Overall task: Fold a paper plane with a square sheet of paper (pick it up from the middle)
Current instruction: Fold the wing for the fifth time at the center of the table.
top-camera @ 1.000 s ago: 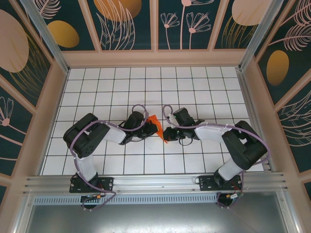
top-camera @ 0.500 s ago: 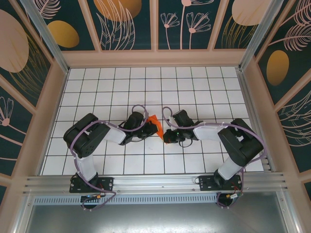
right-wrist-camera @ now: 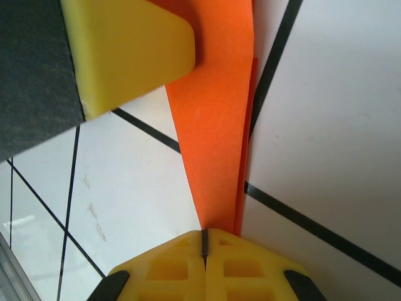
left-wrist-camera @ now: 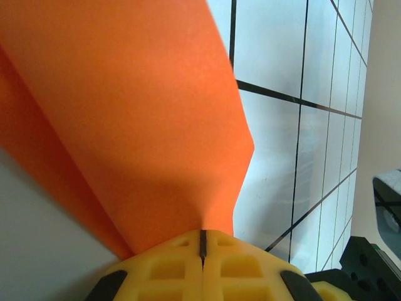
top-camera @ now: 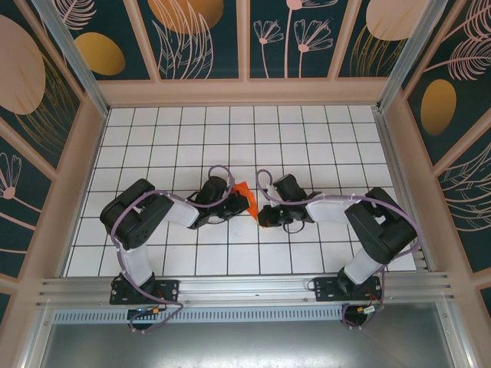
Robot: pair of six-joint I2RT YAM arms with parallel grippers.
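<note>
Paper (top-camera: 245, 196), orange and folded, is in the middle of the tiled table (top-camera: 169, 130), between the two arms, seen from the top. From the left wrist, the left gripper (left-wrist-camera: 202, 241) pinches the paper's wide part tight. From the right wrist, the right gripper (right-wrist-camera: 204, 241) pinches its thin end tight.

Top camera looks down from behind; both wrist cameras closely face the paper (left-wrist-camera: 125, 113).
</note>
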